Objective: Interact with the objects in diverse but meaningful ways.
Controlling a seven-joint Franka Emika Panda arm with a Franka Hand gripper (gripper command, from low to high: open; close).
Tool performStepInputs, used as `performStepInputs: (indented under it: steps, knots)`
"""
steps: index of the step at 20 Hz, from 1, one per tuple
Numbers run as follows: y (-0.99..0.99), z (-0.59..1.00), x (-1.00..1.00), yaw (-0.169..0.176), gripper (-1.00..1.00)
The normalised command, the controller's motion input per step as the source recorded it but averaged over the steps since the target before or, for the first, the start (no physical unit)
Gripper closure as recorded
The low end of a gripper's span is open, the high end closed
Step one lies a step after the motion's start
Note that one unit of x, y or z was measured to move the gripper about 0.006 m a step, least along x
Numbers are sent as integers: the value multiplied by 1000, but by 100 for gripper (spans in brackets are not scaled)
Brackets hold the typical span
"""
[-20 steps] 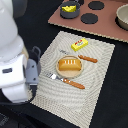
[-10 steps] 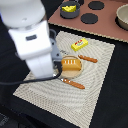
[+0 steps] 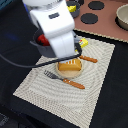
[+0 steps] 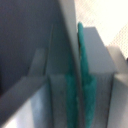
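Bread loaf (image 3: 69,67) on placemat (image 3: 95,85), below arm; fingers (image 4: 82,85) pressed together, holding the pot by its handle.

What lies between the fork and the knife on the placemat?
The bread loaf lies between the fork and the knife, seen in the exterior view.

Even, soft lighting; the exterior view is motion-blurred, the wrist view wholly out of focus.

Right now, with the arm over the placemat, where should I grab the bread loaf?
Grip the bread loaf across its narrower width, coming straight down from above. It lies flat on a round plate on the placemat, with the fork and knife flanking its long sides.
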Motion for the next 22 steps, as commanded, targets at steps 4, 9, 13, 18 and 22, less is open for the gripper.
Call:
performStepInputs:
  steps: [4,9,13,18,22]
  knots:
    - [579,95,571,0,100]
    - [586,118,595,0,100]
    - [617,296,609,0,100]
    - [655,540,625,0,100]
    - [618,429,588,0,100]
